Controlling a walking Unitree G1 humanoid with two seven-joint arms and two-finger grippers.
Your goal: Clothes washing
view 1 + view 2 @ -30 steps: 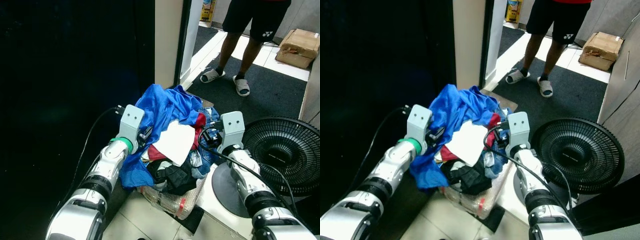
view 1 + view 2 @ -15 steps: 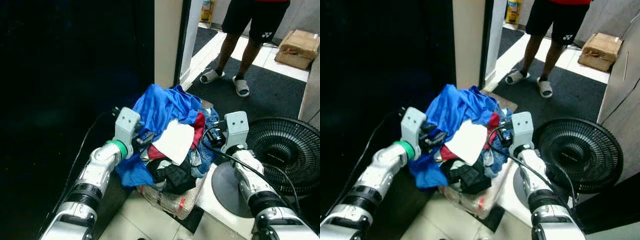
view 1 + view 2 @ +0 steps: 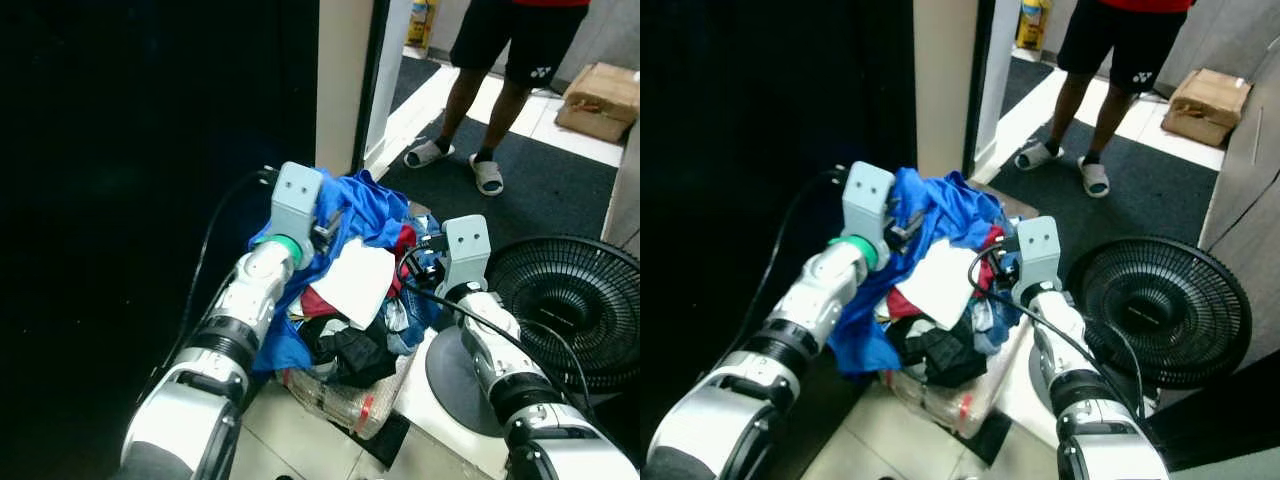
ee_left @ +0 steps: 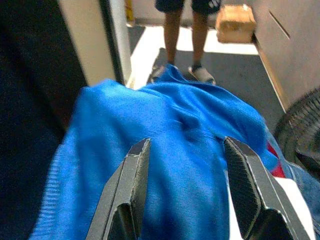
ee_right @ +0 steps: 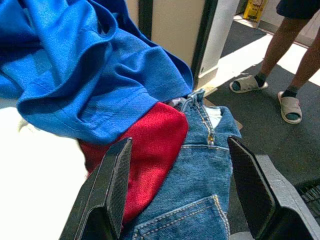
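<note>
A heap of clothes lies on a plastic-wrapped bundle (image 3: 330, 395) on the floor. On top is a blue garment (image 3: 360, 205), with a white cloth (image 3: 360, 282), a black piece (image 3: 350, 352), a red garment (image 5: 150, 135) and jeans (image 5: 205, 150) beneath and beside it. My left gripper (image 3: 327, 228) is at the heap's upper left, open, its fingers spread over the blue garment (image 4: 185, 115). My right gripper (image 3: 422, 262) is at the heap's right side, open, facing the red garment and the jeans. Neither holds anything.
A black floor fan (image 3: 568, 300) on a white base (image 3: 450, 372) stands close on the right. A person (image 3: 490, 100) in sandals stands beyond on a dark mat, near a cardboard box (image 3: 600, 95). A beige pillar (image 3: 345, 80) rises behind the heap; the left is dark.
My left arm has swung up and forward from the heap's left flank to the top of the blue garment. My right gripper has hardly moved.
</note>
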